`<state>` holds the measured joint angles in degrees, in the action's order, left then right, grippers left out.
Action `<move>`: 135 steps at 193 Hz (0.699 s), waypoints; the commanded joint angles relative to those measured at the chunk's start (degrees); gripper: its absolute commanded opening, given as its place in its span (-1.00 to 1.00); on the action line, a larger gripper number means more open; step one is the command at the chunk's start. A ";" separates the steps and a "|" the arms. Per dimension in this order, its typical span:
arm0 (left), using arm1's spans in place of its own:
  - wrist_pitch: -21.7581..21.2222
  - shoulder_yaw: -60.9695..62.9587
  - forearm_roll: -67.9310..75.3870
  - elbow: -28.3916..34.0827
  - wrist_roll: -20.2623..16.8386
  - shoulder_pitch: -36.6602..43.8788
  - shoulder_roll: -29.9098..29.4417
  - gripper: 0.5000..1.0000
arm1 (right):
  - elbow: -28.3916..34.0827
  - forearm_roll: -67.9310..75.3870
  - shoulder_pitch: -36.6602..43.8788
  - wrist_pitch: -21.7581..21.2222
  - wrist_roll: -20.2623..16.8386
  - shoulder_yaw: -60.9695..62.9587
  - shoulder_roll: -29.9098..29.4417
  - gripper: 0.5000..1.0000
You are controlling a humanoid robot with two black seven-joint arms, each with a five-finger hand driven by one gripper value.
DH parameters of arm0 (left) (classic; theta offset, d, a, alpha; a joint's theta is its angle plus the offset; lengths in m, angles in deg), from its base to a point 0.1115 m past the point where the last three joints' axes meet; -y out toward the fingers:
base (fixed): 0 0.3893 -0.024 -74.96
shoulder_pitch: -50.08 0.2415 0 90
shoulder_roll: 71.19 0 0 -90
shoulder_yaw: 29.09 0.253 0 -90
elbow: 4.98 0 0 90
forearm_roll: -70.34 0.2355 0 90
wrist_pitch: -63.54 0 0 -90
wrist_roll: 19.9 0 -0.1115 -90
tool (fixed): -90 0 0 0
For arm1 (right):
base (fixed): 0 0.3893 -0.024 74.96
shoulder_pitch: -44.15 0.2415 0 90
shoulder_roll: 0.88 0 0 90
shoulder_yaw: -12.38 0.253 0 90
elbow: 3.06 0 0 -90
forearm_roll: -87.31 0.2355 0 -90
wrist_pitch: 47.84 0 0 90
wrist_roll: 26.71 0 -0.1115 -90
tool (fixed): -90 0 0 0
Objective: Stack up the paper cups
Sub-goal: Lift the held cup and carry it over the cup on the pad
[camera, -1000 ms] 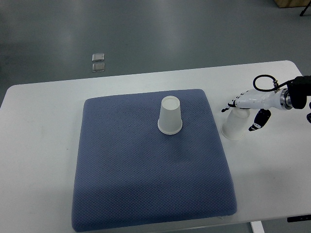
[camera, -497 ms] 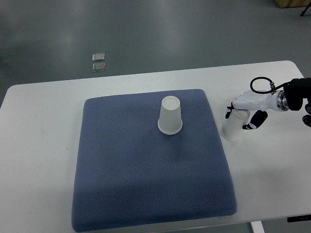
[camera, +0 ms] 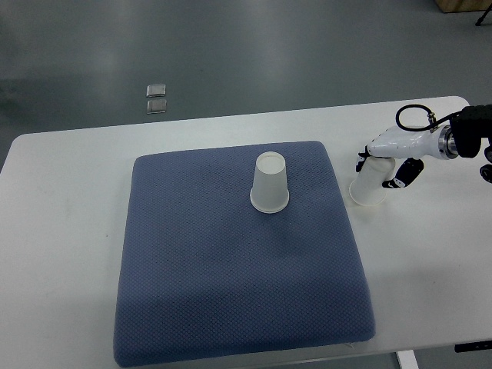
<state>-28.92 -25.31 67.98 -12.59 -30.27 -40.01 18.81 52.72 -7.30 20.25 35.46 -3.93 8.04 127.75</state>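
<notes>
One white paper cup (camera: 270,182) stands upside down near the far middle of the blue mat (camera: 231,292). A second white paper cup (camera: 370,187) is to the right of the mat, over the white table, tilted with its wide mouth low and left. My right hand (camera: 382,164) comes in from the right edge and has its white fingers and dark fingertips (camera: 401,181) closed round that cup's upper part. The left arm does not show.
The white table (camera: 69,200) carries the mat, with bare strips on the left, far side and right. Two small grey squares (camera: 156,98) lie on the grey floor beyond the table's far edge.
My right hand has closed round the second cup and raised it a little, shifting it up in the picture and tilting it. The cup on the mat has stayed still.
</notes>
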 commanded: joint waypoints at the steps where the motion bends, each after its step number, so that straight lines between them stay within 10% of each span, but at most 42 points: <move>1: 0.00 0.00 -0.01 -0.04 0.00 0.00 0.00 1.00 | 0.21 0.13 2.64 -1.65 0.16 0.03 0.22 -0.39; 135: 0.00 0.00 -0.01 0.05 0.00 0.00 0.00 1.00 | 5.66 1.62 23.55 -14.66 0.96 0.56 -4.00 -0.38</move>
<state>-28.92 -25.31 67.99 -12.54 -30.27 -40.02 18.81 57.43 -6.08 42.17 22.03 -3.03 8.55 124.54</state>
